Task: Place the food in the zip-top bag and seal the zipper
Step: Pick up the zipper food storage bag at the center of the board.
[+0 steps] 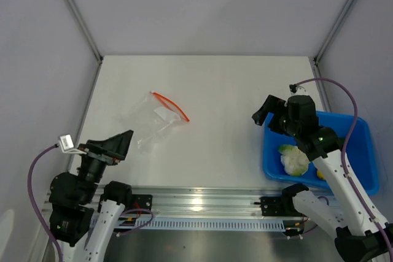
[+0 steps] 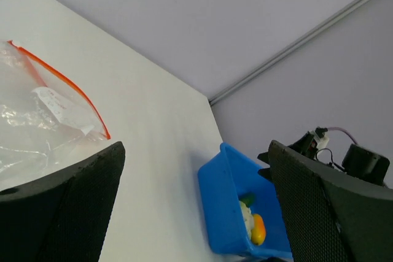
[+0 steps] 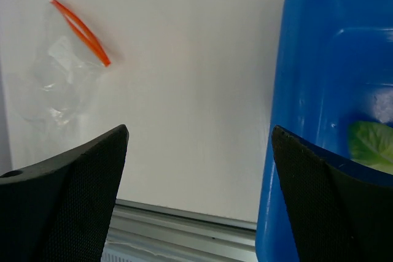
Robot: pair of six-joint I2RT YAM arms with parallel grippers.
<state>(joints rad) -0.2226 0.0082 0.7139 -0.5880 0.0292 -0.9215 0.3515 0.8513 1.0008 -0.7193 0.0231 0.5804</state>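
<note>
Right end effector (image 1: 260, 116): jaws spread wide, nothing held, at the left rim of the blue tray (image 1: 362, 145).
Food (image 1: 293, 159): in that tray, just beside, toward the base; right arm's pick.
Left end effector (image 1: 120, 143): gaping, empty.
Zip-top bag (image 1: 152, 122): mid-left bench (image 1: 233, 90), zipper (image 1: 170, 105) diagonal.

White label (image 2: 56, 106) on zip-top bag (image 2: 24, 136): print unreadable. No other text.

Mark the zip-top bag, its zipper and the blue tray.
zip-top bag (image 1: 149, 126): top view, crinkled clear body.
zipper (image 1: 170, 105): top view, middle of the orange-red strip.
blue tray (image 3: 319, 59): right wrist view, bare blue wall.
</note>
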